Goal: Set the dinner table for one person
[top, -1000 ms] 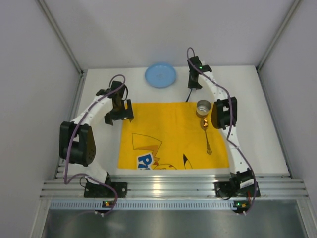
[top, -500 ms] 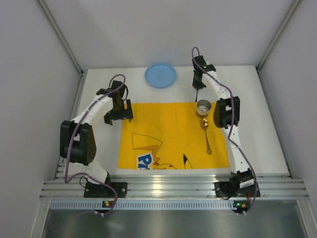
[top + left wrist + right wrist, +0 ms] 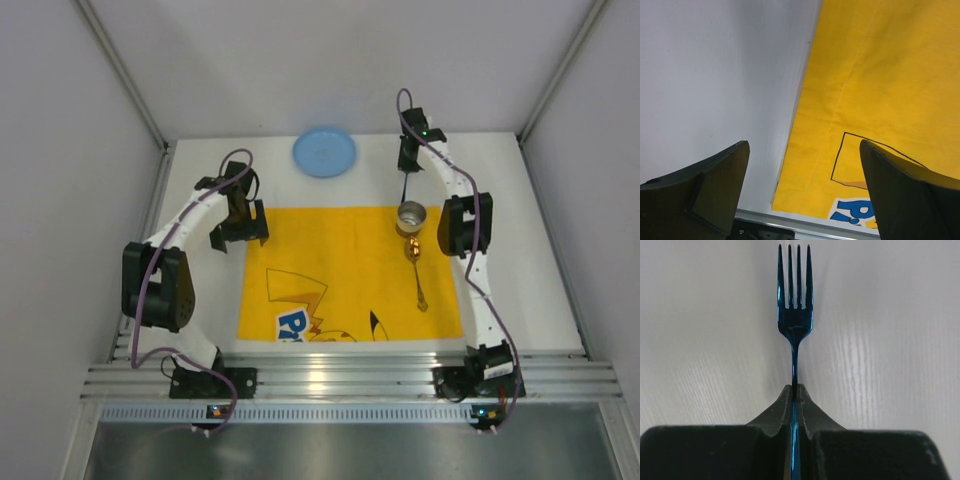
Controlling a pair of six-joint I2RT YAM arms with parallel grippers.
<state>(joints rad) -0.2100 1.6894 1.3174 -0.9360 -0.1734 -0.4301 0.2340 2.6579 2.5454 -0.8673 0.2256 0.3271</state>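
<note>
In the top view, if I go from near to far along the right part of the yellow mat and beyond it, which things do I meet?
spoon → metal cup → fork → right gripper

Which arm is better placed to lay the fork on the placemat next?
Right. The right gripper is shut on the fork, near the placemat's far edge; the left gripper hangs open and empty over its left edge.

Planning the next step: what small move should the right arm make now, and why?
Probably lift the fork and start toward the placemat: the right pincer is shut on its handle beyond the placemat's far edge, and the cup and spoon are already on it.
</note>
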